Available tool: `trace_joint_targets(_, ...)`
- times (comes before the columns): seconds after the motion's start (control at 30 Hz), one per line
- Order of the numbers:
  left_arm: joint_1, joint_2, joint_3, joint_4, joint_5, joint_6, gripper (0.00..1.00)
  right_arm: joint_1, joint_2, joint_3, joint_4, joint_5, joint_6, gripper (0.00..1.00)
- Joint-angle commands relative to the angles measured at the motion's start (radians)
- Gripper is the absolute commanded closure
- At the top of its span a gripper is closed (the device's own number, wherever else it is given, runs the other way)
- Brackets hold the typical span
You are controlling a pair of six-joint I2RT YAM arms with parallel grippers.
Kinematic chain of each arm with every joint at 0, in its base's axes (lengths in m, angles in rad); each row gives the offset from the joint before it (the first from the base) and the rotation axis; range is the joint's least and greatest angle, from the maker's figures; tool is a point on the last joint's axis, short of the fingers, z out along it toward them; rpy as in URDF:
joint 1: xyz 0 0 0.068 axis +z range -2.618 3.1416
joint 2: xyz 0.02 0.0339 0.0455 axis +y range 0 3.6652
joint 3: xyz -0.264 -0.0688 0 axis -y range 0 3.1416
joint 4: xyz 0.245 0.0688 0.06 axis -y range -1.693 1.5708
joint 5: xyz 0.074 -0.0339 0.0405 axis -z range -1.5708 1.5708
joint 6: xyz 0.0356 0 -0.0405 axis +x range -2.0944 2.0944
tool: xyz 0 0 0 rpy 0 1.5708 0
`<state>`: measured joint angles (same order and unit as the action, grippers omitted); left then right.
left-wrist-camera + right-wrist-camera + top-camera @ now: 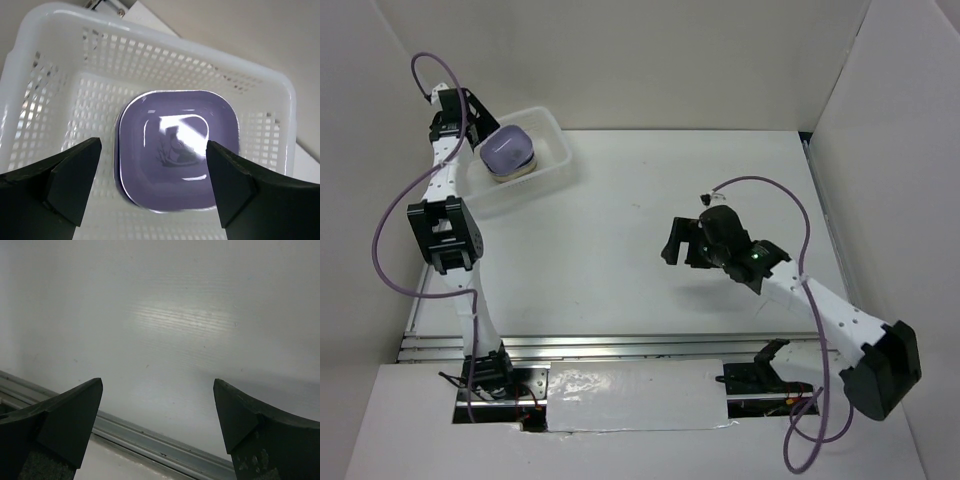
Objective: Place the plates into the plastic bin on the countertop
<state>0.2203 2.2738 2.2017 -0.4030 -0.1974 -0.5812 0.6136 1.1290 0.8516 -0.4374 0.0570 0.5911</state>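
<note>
Plastic bin (558,140) sits at the far left of the surface (640,220), close to the left wall. Inside it is a stack of plates (510,174) — purple plate (177,150) on top, centre mark faint under glare, a paler rim showing beneath. Left tool (152,144) hangs directly above the bin, fingers spread wide either side of the purple plate, gripping nothing. Right tool (682,240) is well apart, over bare surface right of centre — fingers likewise spread, nothing between them. Its wrist view shows only plain white and a metal rail (150,437).
</note>
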Motion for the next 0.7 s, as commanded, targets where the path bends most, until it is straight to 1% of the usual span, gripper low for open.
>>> trace_joint_targets(0.0,-0.038,-0.187,-0.008,-0.094,-0.079,-0.002,0.01,0.051,-0.163,0.108,-0.09,0.139,-0.016,0.0)
trace_joint_targets(0.03,-0.056,-0.289,-0.032,-0.118,-0.088,-0.002,0.01,0.066,-0.196,0.148,-0.112,0.174,-0.02,0.0)
trace_joint_targets(0.07,-0.073,-0.347,-0.039,-0.146,-0.123,0.0,0.01,0.095,-0.228,0.17,-0.15,0.241,-0.027,0.0)
trace_joint_targets(0.1,-0.093,-0.397,-0.048,-0.208,-0.157,0.007,0.01,0.109,-0.294,0.188,-0.173,0.271,-0.031,0.0)
trace_joint_targets(0.13,-0.136,-0.503,-0.06,-0.239,-0.163,0.014,0.01,0.121,-0.322,0.231,-0.196,0.294,-0.045,0.0)
trace_joint_targets(0.2,-0.156,-0.609,-0.089,-0.322,-0.119,0.005,0.01,0.152,-0.394,0.301,-0.263,0.349,-0.075,0.0)
trace_joint_targets(0.23,-0.173,-0.728,-0.15,-0.341,-0.097,0.003,0.01,0.161,-0.412,0.329,-0.283,0.359,-0.086,0.0)
trace_joint_targets(0.3,-0.199,-0.868,-0.253,-0.332,-0.044,0.044,0.01,0.184,-0.457,0.412,-0.359,0.386,-0.102,0.0)
trace_joint_targets(0.33,-0.212,-1.014,-0.37,-0.309,-0.034,0.055,0.01,0.19,-0.466,0.435,-0.383,0.389,-0.111,0.0)
trace_joint_targets(0.37,-0.248,-1.093,-0.435,-0.291,-0.018,0.072,0.01,0.195,-0.478,0.458,-0.424,0.394,-0.119,0.0)
trace_joint_targets(0.4,-0.26,-1.232,-0.492,-0.278,-0.008,0.095,0.01,0.196,-0.504,0.493,-0.443,0.397,-0.126,0.0)
trace_joint_targets(0.43,-0.268,-1.285,-0.575,-0.287,-0.008,0.099,0.01,0.201,-0.515,0.509,-0.474,0.388,-0.135,0.0)
trace_joint_targets(0.47,-0.271,-1.347,-0.614,-0.295,-0.004,0.109,0.01,0.201,-0.547,0.518,-0.483,0.38,-0.145,0.0)
trace_joint_targets(0.5,-0.272,-1.457,-0.69,-0.295,0.016,0.125,0.01,0.198,-0.566,0.532,-0.494,0.351,-0.16,0.0)
trace_joint_targets(0.57,-0.271,-1.551,-0.746,-0.309,0.05,0.139,0.01,0.196,-0.603,0.547,-0.527,0.324,-0.166,0.0)
trace_joint_targets(0.6,-0.268,-1.639,-0.795,-0.321,0.094,0.156,0.01,0.195,-0.639,0.556,-0.543,0.299,-0.171,0.0)
trace_joint_targets(0.67,-0.268,-1.726,-0.844,-0.362,0.121,0.169,0.01,0.189,-0.694,0.567,-0.593,0.282,-0.169,0.0)
